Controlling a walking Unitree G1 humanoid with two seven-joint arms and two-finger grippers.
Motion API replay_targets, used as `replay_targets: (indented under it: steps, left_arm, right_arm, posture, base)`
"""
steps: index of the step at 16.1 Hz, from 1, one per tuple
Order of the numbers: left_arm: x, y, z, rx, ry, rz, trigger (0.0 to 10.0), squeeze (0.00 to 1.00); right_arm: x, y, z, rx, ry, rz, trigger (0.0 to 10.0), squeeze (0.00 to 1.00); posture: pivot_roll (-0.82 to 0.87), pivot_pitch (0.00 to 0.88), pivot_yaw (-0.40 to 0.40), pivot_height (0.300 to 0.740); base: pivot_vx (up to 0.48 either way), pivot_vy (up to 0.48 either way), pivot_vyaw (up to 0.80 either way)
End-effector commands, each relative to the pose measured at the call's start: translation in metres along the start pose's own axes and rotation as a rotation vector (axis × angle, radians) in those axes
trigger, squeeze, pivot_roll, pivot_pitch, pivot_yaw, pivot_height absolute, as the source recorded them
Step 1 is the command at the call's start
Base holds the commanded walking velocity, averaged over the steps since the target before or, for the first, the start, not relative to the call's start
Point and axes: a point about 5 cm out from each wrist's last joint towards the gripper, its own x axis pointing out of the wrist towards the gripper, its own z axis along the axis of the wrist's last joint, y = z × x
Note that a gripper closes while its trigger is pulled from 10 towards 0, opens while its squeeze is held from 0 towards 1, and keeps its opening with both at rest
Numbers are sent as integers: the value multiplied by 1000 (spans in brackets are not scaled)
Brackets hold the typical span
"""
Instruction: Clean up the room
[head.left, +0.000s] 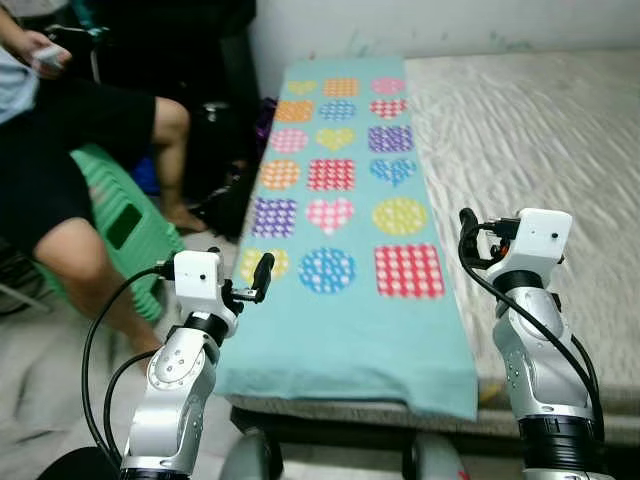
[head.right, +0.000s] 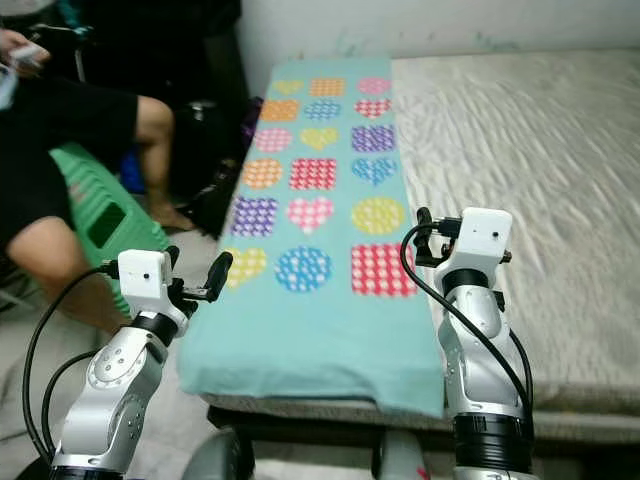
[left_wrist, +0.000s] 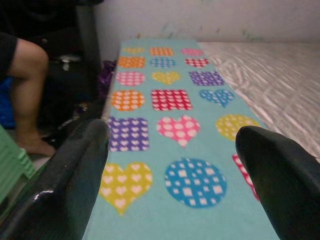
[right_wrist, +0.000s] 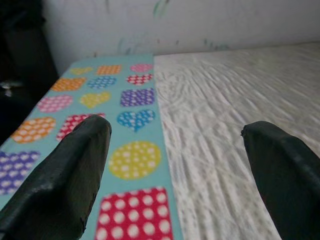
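We see our silver arms, white wrist boxes at twelve o'clock, looping black cables, and glossy black fingers (left_wrist: 60, 190).

Illumination: even, soft, indoor. Patterned blanket (head.left: 345, 190) bright and sharp. Far-left corner dark. Slight blur at wrist-view tool fingers (left_wrist: 65, 180).

Head stereo pair high above the bed (head.left: 540, 150); wrist views low, perhaps closer, sharing patterned blanket (left_wrist: 175, 150).
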Motion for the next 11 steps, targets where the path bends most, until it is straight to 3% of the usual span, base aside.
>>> replay_targets:
  steps: [1, 3, 11]
  left_arm:
    - [-2, 5, -2, 19, 10, 19, 10000, 0]
    - [-2, 5, -2, 19, 10, 18, 10000, 0]
    - [-4, 4, -4, 27, 16, 24, 10000, 0]
  right_arm:
    - [1, 1, 1, 11, -2, 6, 10000, 0]
    - [0, 0, 0, 9, -2, 4, 10000, 0]
    - [-5, -6, -4, -17, 6, -19, 10000, 0]
  posture:
    - [-148, 0, 95, 720]
    - [-149, 0, 95, 739]
    - [-152, 0, 95, 740]
  base:
    - [0, 0, 0]
    - [0, 0, 0]
    - [0, 0, 0]
